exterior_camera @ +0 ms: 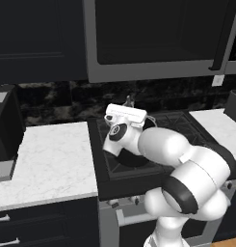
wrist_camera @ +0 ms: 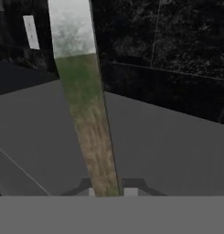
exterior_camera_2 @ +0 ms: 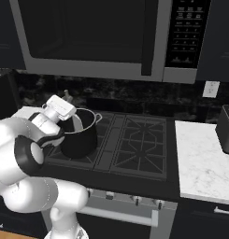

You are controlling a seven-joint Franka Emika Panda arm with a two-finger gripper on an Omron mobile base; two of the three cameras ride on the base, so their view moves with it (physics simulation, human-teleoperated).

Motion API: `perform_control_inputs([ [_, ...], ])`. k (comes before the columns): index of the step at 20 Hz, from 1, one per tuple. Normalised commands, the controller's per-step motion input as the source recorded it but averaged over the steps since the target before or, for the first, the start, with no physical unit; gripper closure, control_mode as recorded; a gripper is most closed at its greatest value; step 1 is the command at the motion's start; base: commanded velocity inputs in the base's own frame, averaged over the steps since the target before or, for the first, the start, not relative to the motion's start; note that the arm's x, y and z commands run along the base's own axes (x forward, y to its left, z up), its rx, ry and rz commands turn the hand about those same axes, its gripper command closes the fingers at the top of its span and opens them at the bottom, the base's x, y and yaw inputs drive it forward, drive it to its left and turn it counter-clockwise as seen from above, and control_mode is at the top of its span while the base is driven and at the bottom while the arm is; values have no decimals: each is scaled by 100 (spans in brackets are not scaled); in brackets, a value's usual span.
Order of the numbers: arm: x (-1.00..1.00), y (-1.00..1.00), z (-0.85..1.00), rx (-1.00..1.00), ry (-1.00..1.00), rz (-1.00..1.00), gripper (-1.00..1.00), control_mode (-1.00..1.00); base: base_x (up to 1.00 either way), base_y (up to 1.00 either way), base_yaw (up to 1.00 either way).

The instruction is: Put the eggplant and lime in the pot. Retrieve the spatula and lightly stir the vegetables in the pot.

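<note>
While the spatula (wrist_camera: 81, 100) is being held clamped between the fingers (wrist_camera: 109, 192) above the pot (exterior_camera_2: 81, 135) at the stove's front left, a slip is being risked: a tilted handle could be knocked against the rim.

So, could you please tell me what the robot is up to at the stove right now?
The white arm is reaching over the black pot, which sits on the stove's left burner. Its tool is shut on the spatula, seen up close in the hand view with the handle running away from the fingers to the pale blade. The hand hangs above the pot's rim. Whether the vegetables are inside the pot cannot be told.
</note>
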Motion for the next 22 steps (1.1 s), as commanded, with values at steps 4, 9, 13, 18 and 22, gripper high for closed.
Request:
perform_control_inputs([
  [4, 0, 0, -16, 16, 19, 0, 100, -100, 0, 0, 0],
  [9, 0, 0, 36, 22, 9, 0, 100, -100, 0, 0, 0],
  [13, 0, -1, -3, 25, 17, 0, 100, -100, 0, 0, 0],
  [18, 25, -13, -72, 5, 17, 0, 100, -100, 0, 0, 0],
  [22, 46, -21, -78, 0, 6, 0, 100, -100, 0, 0, 0],
])
